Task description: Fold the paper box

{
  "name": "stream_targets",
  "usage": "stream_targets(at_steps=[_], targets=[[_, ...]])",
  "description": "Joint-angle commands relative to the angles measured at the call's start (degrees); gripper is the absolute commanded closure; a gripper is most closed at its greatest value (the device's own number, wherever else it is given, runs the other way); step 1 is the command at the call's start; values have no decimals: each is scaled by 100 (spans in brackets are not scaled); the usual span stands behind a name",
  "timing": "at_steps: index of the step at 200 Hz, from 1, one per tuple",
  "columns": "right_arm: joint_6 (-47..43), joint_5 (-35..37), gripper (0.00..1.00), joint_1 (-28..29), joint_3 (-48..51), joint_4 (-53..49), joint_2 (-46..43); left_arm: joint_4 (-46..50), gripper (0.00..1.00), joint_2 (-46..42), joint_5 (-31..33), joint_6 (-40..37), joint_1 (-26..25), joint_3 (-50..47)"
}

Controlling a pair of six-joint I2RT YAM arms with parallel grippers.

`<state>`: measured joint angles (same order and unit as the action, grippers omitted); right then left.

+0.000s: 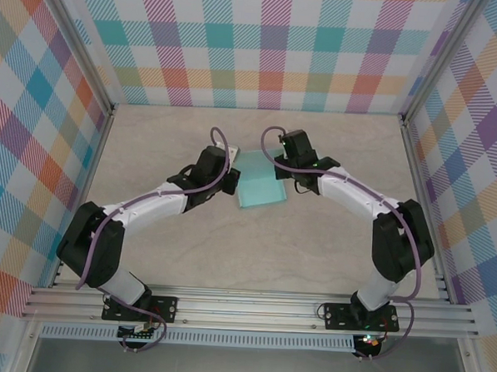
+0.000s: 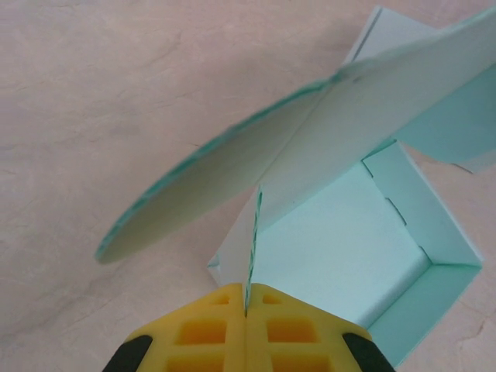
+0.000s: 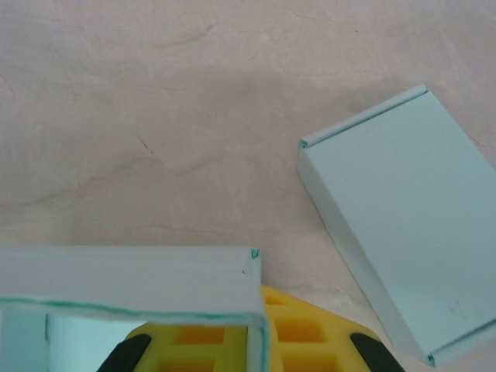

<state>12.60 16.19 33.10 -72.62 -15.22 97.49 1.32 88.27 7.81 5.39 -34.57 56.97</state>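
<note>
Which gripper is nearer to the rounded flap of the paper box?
Left. The left gripper is shut on the box just below the rounded flap. The right gripper is at the other side of the box, shut on a side wall.

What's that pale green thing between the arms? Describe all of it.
A pale teal paper box, half folded: an open shallow tray with raised walls and a rounded flap standing up. It lies on the beige table between the arms. The left hand pinches a paper edge; the right hand sits against a wall.
</note>
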Motion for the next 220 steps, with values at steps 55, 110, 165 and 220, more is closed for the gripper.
stream_targets(at_steps=[55, 110, 165, 220], targets=[[338, -173, 92, 142, 86, 624, 114, -321, 100, 456, 1051, 1426, -442, 99], [535, -168, 92, 318, 342, 775, 129, -284, 100, 626, 1531, 2403, -622, 137], [767, -166, 92, 386, 624, 909, 97, -426, 100, 742, 1930, 2666, -871, 40], [1129, -286, 92, 434, 1143, 1231, -35, -528, 100, 827, 2042, 2887, -986, -319]])
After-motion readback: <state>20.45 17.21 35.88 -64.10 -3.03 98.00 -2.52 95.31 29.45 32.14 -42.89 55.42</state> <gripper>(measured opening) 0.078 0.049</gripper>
